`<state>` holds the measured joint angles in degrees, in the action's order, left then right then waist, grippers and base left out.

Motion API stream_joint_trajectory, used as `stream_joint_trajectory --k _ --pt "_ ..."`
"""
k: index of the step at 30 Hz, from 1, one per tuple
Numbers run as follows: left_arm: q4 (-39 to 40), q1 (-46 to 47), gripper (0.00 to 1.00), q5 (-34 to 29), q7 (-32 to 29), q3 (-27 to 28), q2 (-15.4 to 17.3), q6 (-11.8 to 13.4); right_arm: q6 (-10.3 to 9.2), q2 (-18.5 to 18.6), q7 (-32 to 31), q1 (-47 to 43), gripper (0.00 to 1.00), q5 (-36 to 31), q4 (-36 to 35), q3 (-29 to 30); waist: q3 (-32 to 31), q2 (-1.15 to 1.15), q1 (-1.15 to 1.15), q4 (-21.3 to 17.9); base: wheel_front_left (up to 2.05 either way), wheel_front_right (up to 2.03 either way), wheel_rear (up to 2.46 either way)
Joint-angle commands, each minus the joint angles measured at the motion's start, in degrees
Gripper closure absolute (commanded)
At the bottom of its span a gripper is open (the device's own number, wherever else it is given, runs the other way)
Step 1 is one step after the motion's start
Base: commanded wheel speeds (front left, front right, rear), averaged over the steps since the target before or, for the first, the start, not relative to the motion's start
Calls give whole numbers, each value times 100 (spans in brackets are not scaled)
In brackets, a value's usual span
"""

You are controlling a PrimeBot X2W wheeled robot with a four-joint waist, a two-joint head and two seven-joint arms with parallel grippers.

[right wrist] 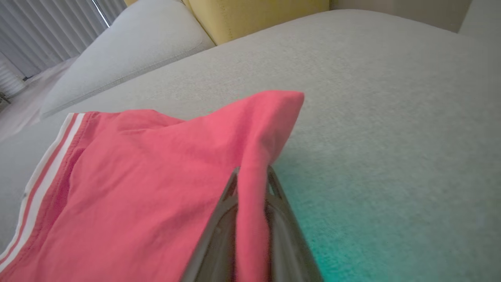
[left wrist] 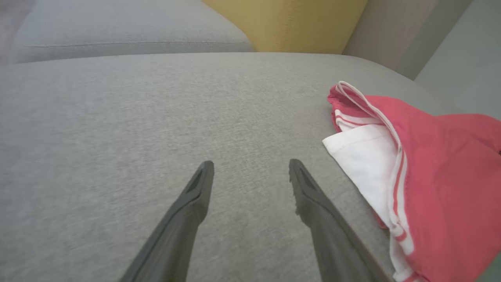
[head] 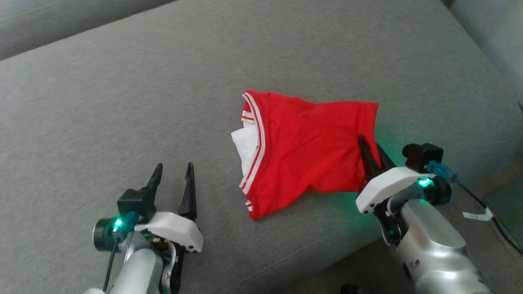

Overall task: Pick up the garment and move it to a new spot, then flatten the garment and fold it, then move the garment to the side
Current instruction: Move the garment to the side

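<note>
The garment (head: 304,149) is red with white-striped trim and a white inner part, lying folded on the grey cushion (head: 122,102). My right gripper (head: 371,145) is shut on the garment's right edge. In the right wrist view the red cloth (right wrist: 156,188) runs down between the two fingers (right wrist: 219,219), pinched there (right wrist: 252,176). My left gripper (head: 173,167) stands open over bare cushion, left of the garment and apart from it. In the left wrist view its fingers (left wrist: 188,211) spread wide, with the garment (left wrist: 438,172) to their right.
The cushion's front edge (head: 310,273) runs close below the garment, with floor beyond at the lower right. A yellow cushion (right wrist: 250,15) and a second grey cushion (right wrist: 129,51) lie at the far side. A cable (head: 482,200) trails from the right wrist.
</note>
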<state>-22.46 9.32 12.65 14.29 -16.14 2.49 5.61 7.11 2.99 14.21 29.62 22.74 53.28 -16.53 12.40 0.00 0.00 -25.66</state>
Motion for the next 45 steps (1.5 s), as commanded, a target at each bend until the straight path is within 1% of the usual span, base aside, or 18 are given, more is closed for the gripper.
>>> stream_joint_trajectory --k 1,5,10,13,15,21,22,25,29,30,31,36,38,41,45 --pt "144 234 0 -64 71 129 39 23 37 2 76 104 100 -169 -216 -36 162 0 0 -142 0 0 0" --pt "108 338 0 -115 71 53 39 -19 37 107 77 359 100 -613 -305 240 288 0 0 -63 0 0 0" --pt "84 429 0 -195 71 -21 39 -65 37 489 33 1036 100 -1082 -150 667 470 0 0 263 0 0 0" --pt "86 477 0 -277 71 0 39 -89 37 846 -82 1487 100 -1411 44 978 609 0 0 506 0 0 0" --pt "88 515 0 -317 71 25 39 -113 37 1118 -161 1741 100 -1602 226 1289 698 0 0 676 0 0 0" --pt "123 570 0 -407 71 105 39 -163 37 1916 -266 2242 100 -2272 709 2405 882 0 0 1057 0 0 0" --pt "123 570 0 -407 71 105 39 -163 37 1916 -266 2242 100 -2272 709 2405 882 0 0 1057 0 0 0" --pt "151 577 0 -416 71 137 39 -176 37 2158 -259 2389 100 -2619 791 2893 926 0 0 1146 0 0 0" --pt "178 560 0 -415 71 167 39 -182 37 2242 -273 2491 100 -3079 771 3318 925 0 0 1185 0 0 0" --pt "183 554 0 -414 71 175 39 -180 37 2223 -275 2502 75 -3177 760 3395 919 0 0 1185 0 0 0" --pt "186 550 0 -411 71 183 39 -177 37 2200 -265 2512 0 -3266 731 3495 914 0 0 1182 0 0 0" --pt "198 572 0 -365 71 164 39 -152 37 2097 -138 2479 0 -3725 497 3874 864 0 0 1200 0 0 0" --pt "200 571 0 -340 71 155 39 -140 37 1980 -61 2453 0 -3824 367 3987 812 0 0 1233 0 0 0" --pt "210 534 0 -282 71 187 39 -95 37 1650 27 2419 0 -3801 190 3929 689 0 0 1314 0 0 0" --pt "227 446 0 -173 71 248 39 -22 37 1068 71 2221 0 -3660 -217 3563 481 0 0 1480 0 0 0"
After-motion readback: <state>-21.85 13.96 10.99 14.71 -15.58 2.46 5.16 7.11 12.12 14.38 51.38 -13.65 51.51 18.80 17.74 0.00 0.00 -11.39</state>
